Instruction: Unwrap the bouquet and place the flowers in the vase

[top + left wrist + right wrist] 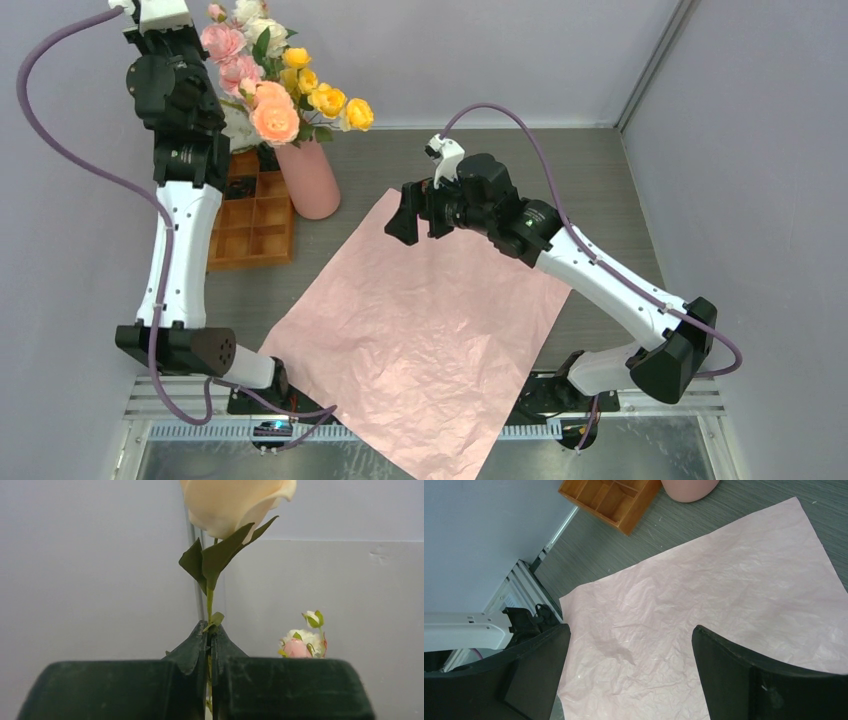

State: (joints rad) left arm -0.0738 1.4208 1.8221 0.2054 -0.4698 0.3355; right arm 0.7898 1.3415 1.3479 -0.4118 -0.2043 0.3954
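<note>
The salmon-pink vase (pixel 310 180) stands at the back left with pink, peach, yellow and white flowers (pixel 275 85) in it. My left gripper (pixel 211 630) is shut on the thin green stem of a cream rose (pixel 235 500), held up high near the back wall. Other blooms (pixel 302 642) show behind its right finger. No wrapped bouquet is in view. A sheet of pink wrapping paper (pixel 420 320) lies spread flat on the table. My right gripper (pixel 405 212) hovers open over the paper's far corner, with only paper (pixel 704 580) between its fingers (pixel 529 670).
An orange wooden compartment tray (pixel 255 215) sits left of the vase, behind my left arm (pixel 175 95); its corner (pixel 611 500) and the vase base (pixel 689 487) show in the right wrist view. Grey walls close in the back and both sides. The paper overhangs the table's near edge.
</note>
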